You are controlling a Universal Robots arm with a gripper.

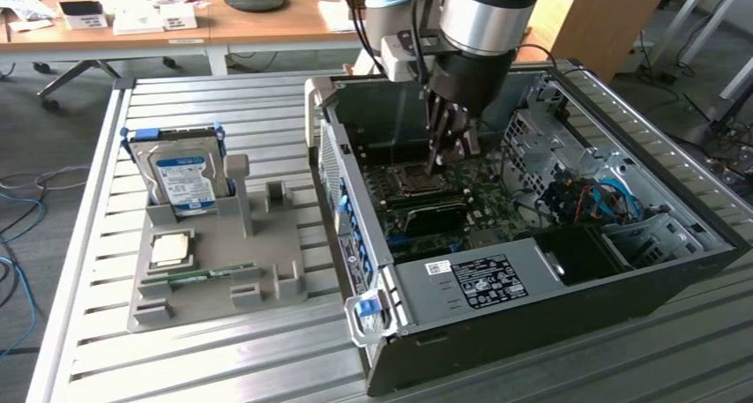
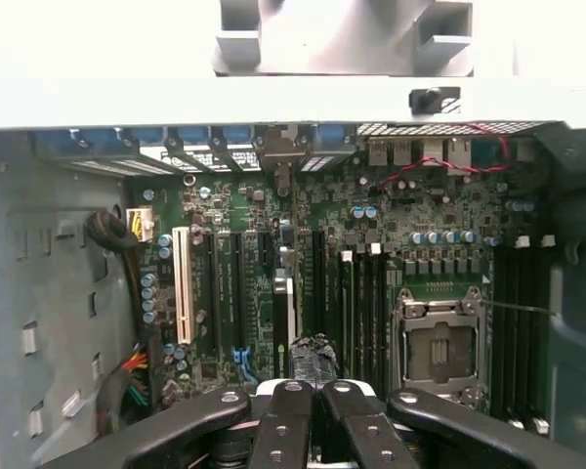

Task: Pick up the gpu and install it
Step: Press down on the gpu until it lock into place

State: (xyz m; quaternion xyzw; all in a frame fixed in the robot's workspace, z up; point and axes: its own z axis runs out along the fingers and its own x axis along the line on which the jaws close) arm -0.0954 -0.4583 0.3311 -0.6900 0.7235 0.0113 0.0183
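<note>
The gripper [image 2: 317, 362] is closest, with black metal fingers and dark tape on the tips. The jaws are closed. The tips hang in the air above a thin card that stands on its edge in a long slot. I think this card is the gpu [image 2: 285, 313]. It runs toward the back wall of the computer case. The jaws do not pinch it or touch it.

On the exterior view's left, a gray plastic holder [image 1: 277, 244] lies near the left edge of the ribbed metal table [image 1: 176, 368]. It holds a boxy hard drive [image 1: 182, 169] standing up, a flat square chip [image 1: 171, 249] and a thin green memory stick [image 1: 200, 275].

To the right lies the open case [image 1: 530, 332], dark and hard. The gripper [image 1: 445, 160] reaches down into it, over the green board [image 2: 430, 234].

If the card is tilted or only partly in, a push could bend it or scrape the slot. The shiny square socket [image 2: 439, 342] is near, and a slip could hurt its tiny pins.
</note>
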